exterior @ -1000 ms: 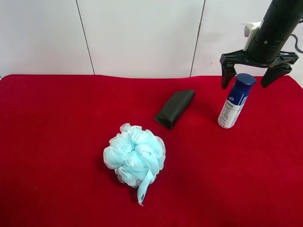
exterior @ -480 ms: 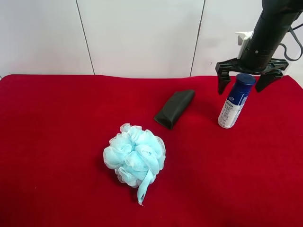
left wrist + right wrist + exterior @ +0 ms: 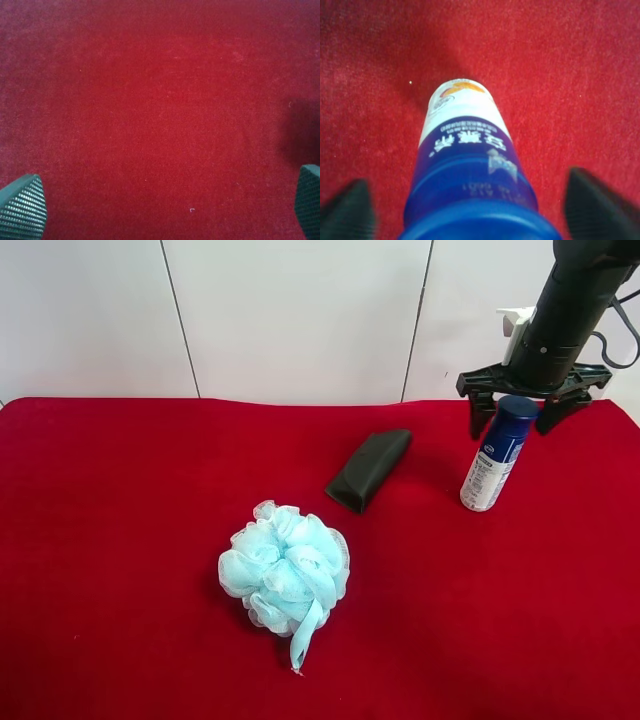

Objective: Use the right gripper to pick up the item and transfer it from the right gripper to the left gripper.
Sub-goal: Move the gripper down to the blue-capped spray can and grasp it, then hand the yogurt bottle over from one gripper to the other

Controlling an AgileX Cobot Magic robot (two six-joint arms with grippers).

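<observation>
The spray can [image 3: 495,454], white with a blue label and a dark blue cap, stands upright on the red cloth at the right of the exterior high view. My right gripper [image 3: 522,417] is open, its black fingers splayed on either side of the cap, not touching it. In the right wrist view the can [image 3: 470,165] fills the middle between the two fingertips [image 3: 597,207]. My left gripper [image 3: 165,210] is open over bare red cloth; only its two fingertips [image 3: 22,207] show, and it is out of the exterior high view.
A black wedge-shaped case [image 3: 368,470] lies left of the can. A light-blue mesh bath puff [image 3: 286,570] lies nearer the middle front. The red cloth [image 3: 120,540] covers the table up to a white panelled wall behind.
My right gripper has shifted left and lowered around the can's cap, and its fingers have drawn in a little. The can, case and puff have not moved.
</observation>
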